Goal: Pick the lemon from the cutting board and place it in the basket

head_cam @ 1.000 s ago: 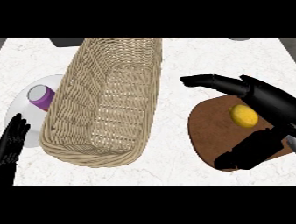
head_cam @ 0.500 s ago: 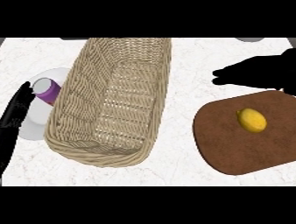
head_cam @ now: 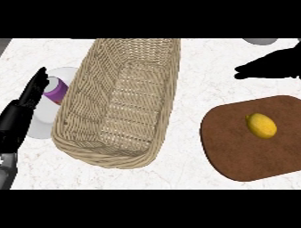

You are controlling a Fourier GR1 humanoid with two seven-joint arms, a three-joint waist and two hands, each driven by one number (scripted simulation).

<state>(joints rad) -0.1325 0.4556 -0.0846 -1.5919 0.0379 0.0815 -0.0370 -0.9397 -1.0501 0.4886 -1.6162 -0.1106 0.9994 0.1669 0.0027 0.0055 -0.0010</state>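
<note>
A yellow lemon (head_cam: 262, 125) lies on the round brown cutting board (head_cam: 245, 156) at the right of the head view. The long wicker basket (head_cam: 100, 151) stands left of the board with nothing showing inside it. My right hand (head_cam: 288, 62) hovers beyond the board's far edge at the upper right. Its fingers are stretched out toward the left, open, and it is well apart from the lemon. My left hand (head_cam: 15, 122) rests open at the left edge, fingers up, beside the basket.
A white plate (head_cam: 66, 73) with a purple-and-white object (head_cam: 56, 91) on it sits left of the basket, partly hidden by the basket and my left hand. A grey round thing (head_cam: 262, 41) peeks in at the top right edge.
My right hand, which was spread around the lemon a second ago, has lifted away to the far upper right without it. The lemon stays on the board.
</note>
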